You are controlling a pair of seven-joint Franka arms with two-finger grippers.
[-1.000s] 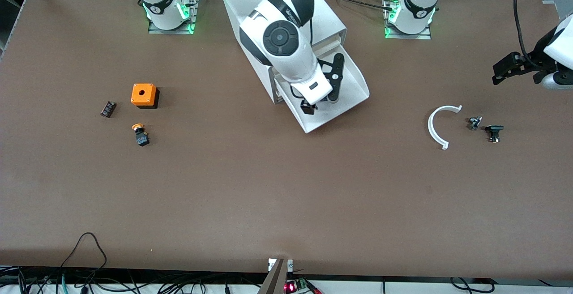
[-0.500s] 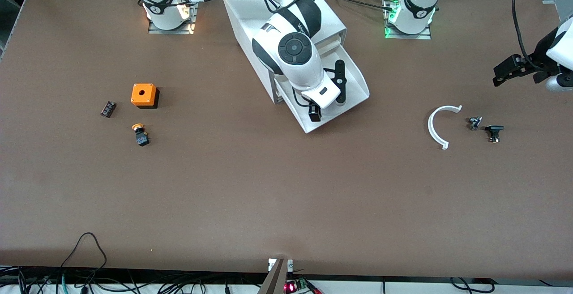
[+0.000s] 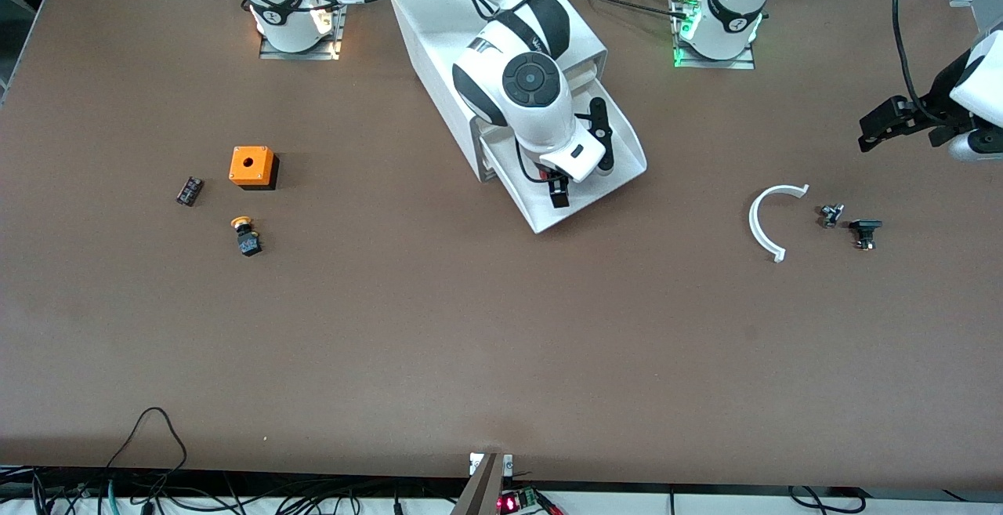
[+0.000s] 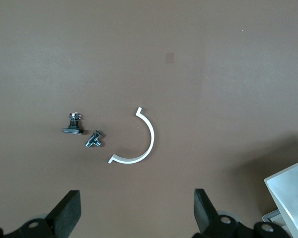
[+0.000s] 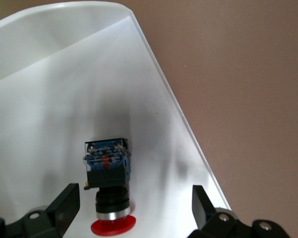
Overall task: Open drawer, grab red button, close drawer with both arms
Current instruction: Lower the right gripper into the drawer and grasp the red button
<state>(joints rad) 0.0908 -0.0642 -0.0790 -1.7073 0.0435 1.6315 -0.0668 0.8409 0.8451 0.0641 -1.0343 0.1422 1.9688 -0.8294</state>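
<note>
My right gripper (image 5: 134,210) hangs inside the pulled-out drawer (image 3: 619,150) of the cabinet (image 3: 439,21), fingers (image 5: 64,208) spread wide. The button (image 5: 108,186) lies on its side on the drawer floor between them, untouched, red cap toward my wrist camera, close to the drawer's front wall. My left gripper (image 4: 136,218) waits in the air, jaws wide apart, over bare table at the left arm's end, above a white arc (image 4: 139,141) and two small parts (image 4: 84,134). An orange box (image 3: 252,167) sits toward the right arm's end.
</note>
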